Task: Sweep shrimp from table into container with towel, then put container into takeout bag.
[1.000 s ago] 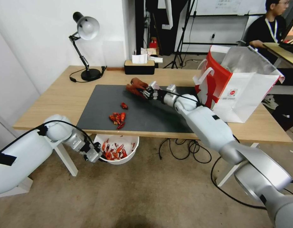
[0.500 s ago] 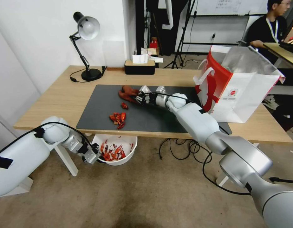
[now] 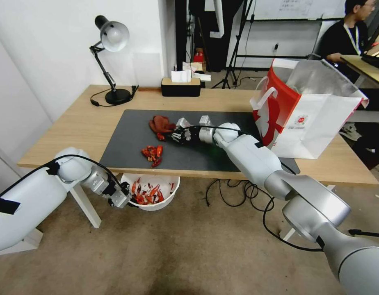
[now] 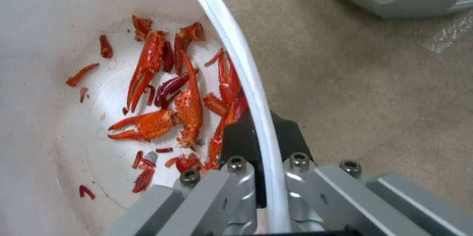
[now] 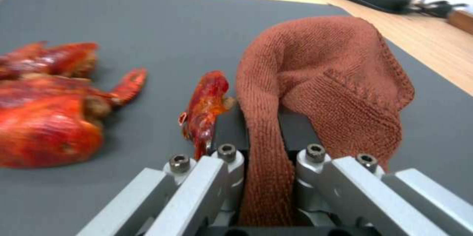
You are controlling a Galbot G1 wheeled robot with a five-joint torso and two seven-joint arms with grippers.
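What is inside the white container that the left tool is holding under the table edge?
Inside the container lie red-orange shrimp pieces, claws and small bits, on its bottom. The left tool clamps the rim and covers a few pieces beside it.

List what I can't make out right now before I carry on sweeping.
- Container: in the head view its far side is hidden under the table edge; the left wrist view cuts off most of it.
- Shrimp on the mat: the count is unclear, since the pieces overlap in a pile.
- Towel: the right wrist view blurs its far edge, and the right gripper covers the pinched part.
- Takeout bag: its inside bottom is hidden by its own walls.
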